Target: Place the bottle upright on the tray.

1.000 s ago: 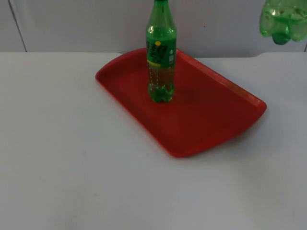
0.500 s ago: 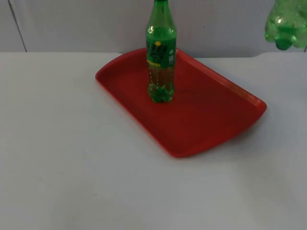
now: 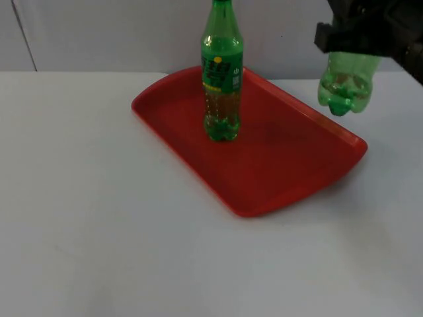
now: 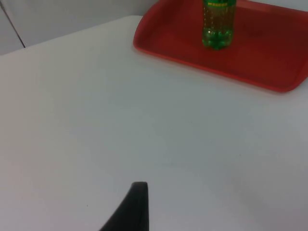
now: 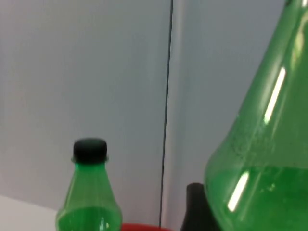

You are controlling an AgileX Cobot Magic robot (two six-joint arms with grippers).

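A green bottle (image 3: 344, 87) hangs in the air in the right gripper (image 3: 360, 33), base pointing down, over the far right edge of the red tray (image 3: 291, 165), at about two o'clock from the tray's middle. It does not touch the tray or the desk (image 3: 99, 231). The right gripper is clamped around the bottle's middle, and the neck and cap are above the top edge of the top view. In the right wrist view the held bottle's green shoulder (image 5: 262, 144) looms close, with liquid showing in its lower half and one black fingertip just beside it.

A second green bottle (image 3: 222, 72) stands upright on the tray, toward the tray's far left part, at about eleven o'clock from its middle. It has a yellow-and-green label around its middle and a dark cap; the right wrist view catches that cap and neck (image 5: 89, 187) against the grey partition wall (image 5: 72, 72). The two bottles are well apart.

The tray lies at an angle on the white desk, its long side running from ten o'clock toward four o'clock, close to the wall.

The left gripper (image 4: 132, 207) waits over the bare desk well away from the tray; one black fingertip is visible, and I cannot tell whether its fingers are apart or together. From there the tray (image 4: 269, 72) and the standing bottle (image 4: 218, 24) sit at about one o'clock.
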